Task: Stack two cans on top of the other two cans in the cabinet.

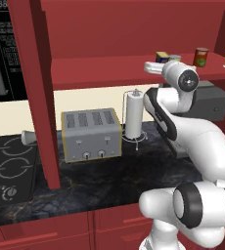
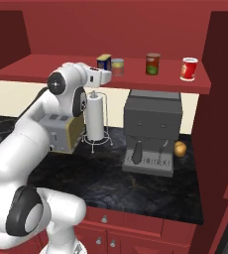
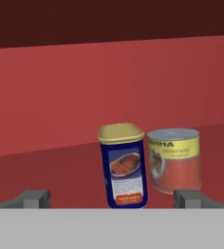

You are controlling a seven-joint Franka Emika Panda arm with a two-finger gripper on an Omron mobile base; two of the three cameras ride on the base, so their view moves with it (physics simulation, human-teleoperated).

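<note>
On the cabinet shelf (image 1: pixel 95 68) stand several tins in a row. The blue can with a yellow lid (image 3: pixel 122 165) is upright, and the yellow-and-red can (image 3: pixel 174 160) stands close to its right, a little further back. Further right along the shelf are the dark red can with a green band (image 2: pixel 152 63) and the red-and-white can (image 2: pixel 189 68). My gripper (image 3: pixel 113 198) is open at shelf height, just in front of the blue can (image 2: pixel 104 61) without touching it, its fingertips (image 3: pixel 33 198) spread wider than the can. Nothing is held.
Below the shelf, the dark counter holds a toaster (image 1: pixel 91 134), a paper towel holder (image 1: pixel 133 114) and a grey coffee machine (image 2: pixel 150 131) with a small orange thing (image 2: pixel 180 148) beside it. A red upright post (image 1: pixel 41 97) stands left, by the stove (image 1: pixel 9 166).
</note>
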